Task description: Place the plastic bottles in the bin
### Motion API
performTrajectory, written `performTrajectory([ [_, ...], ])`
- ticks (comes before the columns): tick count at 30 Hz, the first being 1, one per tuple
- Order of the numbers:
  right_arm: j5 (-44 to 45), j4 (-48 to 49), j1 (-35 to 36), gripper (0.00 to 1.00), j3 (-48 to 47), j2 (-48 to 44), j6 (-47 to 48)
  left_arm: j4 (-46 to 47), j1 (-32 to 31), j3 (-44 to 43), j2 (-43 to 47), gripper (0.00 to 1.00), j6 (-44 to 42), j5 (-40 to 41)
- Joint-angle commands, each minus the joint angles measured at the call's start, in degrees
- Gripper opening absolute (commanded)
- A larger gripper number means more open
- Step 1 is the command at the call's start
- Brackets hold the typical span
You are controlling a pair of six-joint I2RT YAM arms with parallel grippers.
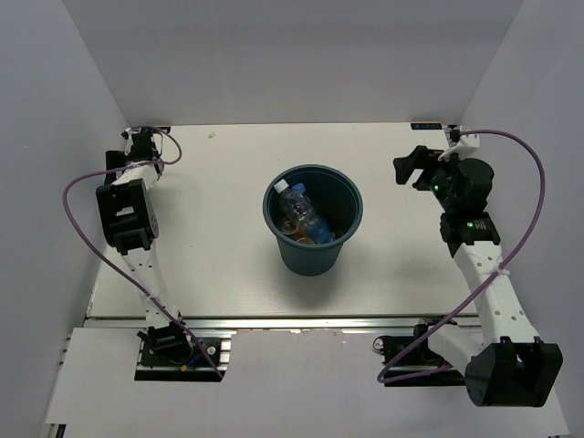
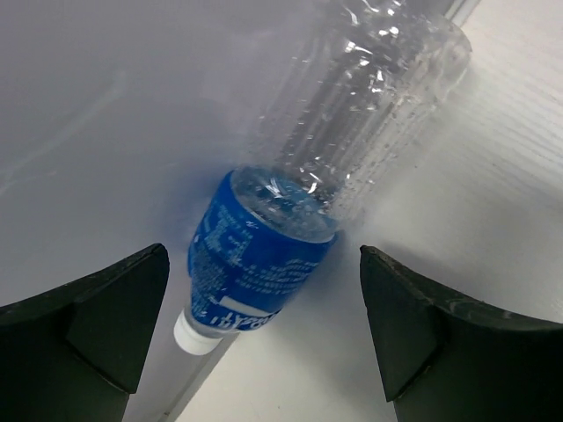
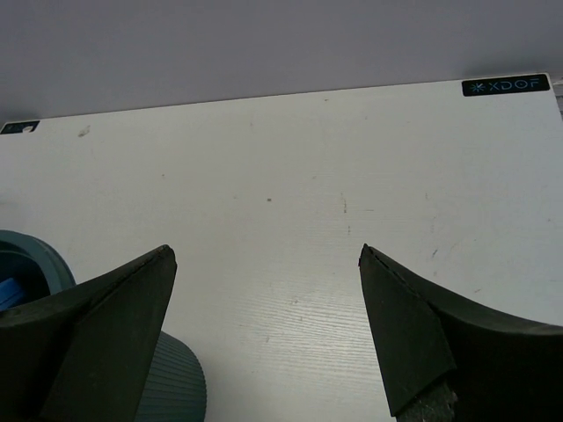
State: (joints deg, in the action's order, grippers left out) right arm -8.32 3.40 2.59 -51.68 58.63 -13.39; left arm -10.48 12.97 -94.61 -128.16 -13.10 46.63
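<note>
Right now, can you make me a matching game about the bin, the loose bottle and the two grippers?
1 bin
2 loose bottle
3 left gripper
4 right gripper

A open over bare table
B lying by the wall
C mid-table, bottles inside
D open, either side of a bottle

Pairs: 1-C, 2-B, 3-D, 4-A

The bottle (image 2: 352,114) at the top of the left wrist view is thin clear plastic, glossy and crinkled, and its blue label (image 2: 255,264) is a shiny film. The fingers (image 2: 97,316) in the lower corners look like matt black plastic. The bin (image 1: 313,255) is dull blue-grey plastic. The table (image 3: 308,220) is matt white and faintly grained.
</note>
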Motion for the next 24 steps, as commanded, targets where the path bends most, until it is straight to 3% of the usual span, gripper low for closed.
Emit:
performTrajectory([
  [1,4.0,0.8,-0.4,0.89,-1.1,0.7,-0.6,1.6,0.3,-2.8,0.1,0.98,-3.1,1.2],
  [6,7.5,0.0,-0.5,0.89,-2.1,2.1,-0.7,3.4,0.5,-5.0,-3.1,0.98,-6.3,4.0],
  [24,15.0,-1.8,-0.5,0.89,-1.8,0.3,-3.0,-1.5,2.8,-12.6,-12.1,0.97,-1.8,0.4],
])
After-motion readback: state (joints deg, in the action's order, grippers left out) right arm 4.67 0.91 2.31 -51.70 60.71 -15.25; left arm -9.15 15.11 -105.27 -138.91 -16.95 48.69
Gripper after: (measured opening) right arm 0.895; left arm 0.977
